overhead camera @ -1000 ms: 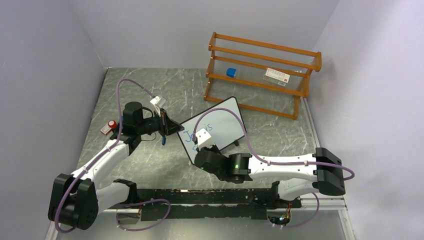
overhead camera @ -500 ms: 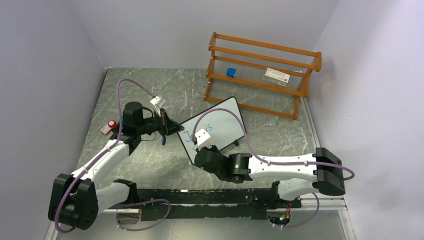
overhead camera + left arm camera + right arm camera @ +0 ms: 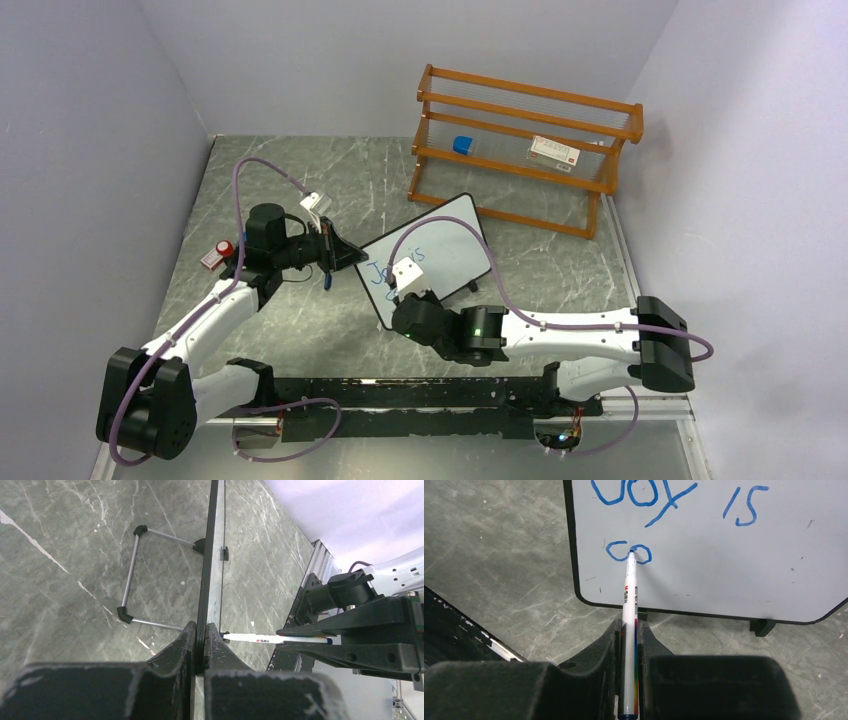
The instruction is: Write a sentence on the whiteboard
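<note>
The whiteboard [image 3: 445,250] stands tilted mid-table on its wire stand [image 3: 131,575]. My left gripper [image 3: 201,630] is shut on the board's left edge [image 3: 356,257], and the board shows edge-on in the left wrist view. My right gripper [image 3: 628,627] is shut on a white marker [image 3: 628,600] with a rainbow stripe. The marker's blue tip touches the board's face. The sentence [image 3: 674,500] reads "Joy is" in blue on the top line. Below it are the letters "co" [image 3: 629,552], where the tip rests. In the top view the right wrist hides part of the writing.
An orange wooden rack [image 3: 525,150] at the back right holds a blue object [image 3: 462,145] and a white-and-red box [image 3: 554,151]. A small red-capped item [image 3: 218,252] lies at the left. A small blue piece [image 3: 327,281] lies below the left gripper. A black rail [image 3: 400,395] runs along the near edge.
My right arm has shifted slightly to the right with the marker still on the board. The left arm and the board have not moved.
</note>
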{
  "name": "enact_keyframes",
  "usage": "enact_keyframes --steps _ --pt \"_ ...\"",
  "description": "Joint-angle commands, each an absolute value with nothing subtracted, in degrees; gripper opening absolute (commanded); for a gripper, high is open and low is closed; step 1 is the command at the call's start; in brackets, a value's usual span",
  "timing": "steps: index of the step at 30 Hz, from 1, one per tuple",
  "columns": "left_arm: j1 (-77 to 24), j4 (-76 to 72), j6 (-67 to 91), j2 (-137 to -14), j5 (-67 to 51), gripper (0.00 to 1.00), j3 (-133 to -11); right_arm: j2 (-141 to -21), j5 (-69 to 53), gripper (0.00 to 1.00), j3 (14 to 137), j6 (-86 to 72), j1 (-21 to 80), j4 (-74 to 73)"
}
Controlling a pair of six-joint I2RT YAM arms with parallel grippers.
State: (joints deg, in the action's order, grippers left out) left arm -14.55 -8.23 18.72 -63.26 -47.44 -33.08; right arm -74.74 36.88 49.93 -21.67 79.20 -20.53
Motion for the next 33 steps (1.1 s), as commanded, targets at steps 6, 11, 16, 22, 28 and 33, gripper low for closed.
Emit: enact_keyframes --steps 6,11,16,22,28,33 --pt "-13.62 -4.44 15.30 -64.59 -41.48 0.05 -32.37 -69.88 41.28 0.00 48.82 -23.66 78.85 -21.82" --pt "-13.62 -4.55 15.29 -64.55 -41.51 0.05 -32.34 -70.63 42.88 0.00 49.13 -24.98 78.84 -23.18" --pt "-13.62 -4.58 15.39 -64.69 -41.66 0.05 -32.27 -71.66 42.74 0.00 49.04 -25.49 78.75 -22.80" --pt "-13.58 -4.66 15.52 -64.69 -41.74 0.05 -32.26 -72.77 42.09 0.00 49.42 -25.05 78.75 -22.01" --pt "-13.58 -4.68 15.51 -64.60 -41.75 0.05 -32.26 -73.29 42.03 0.00 49.48 -25.27 78.64 -21.37" --pt "-13.62 -4.67 15.47 -64.69 -41.75 0.05 -32.26 -73.50 42.10 0.00 49.48 -25.35 78.53 -20.97"
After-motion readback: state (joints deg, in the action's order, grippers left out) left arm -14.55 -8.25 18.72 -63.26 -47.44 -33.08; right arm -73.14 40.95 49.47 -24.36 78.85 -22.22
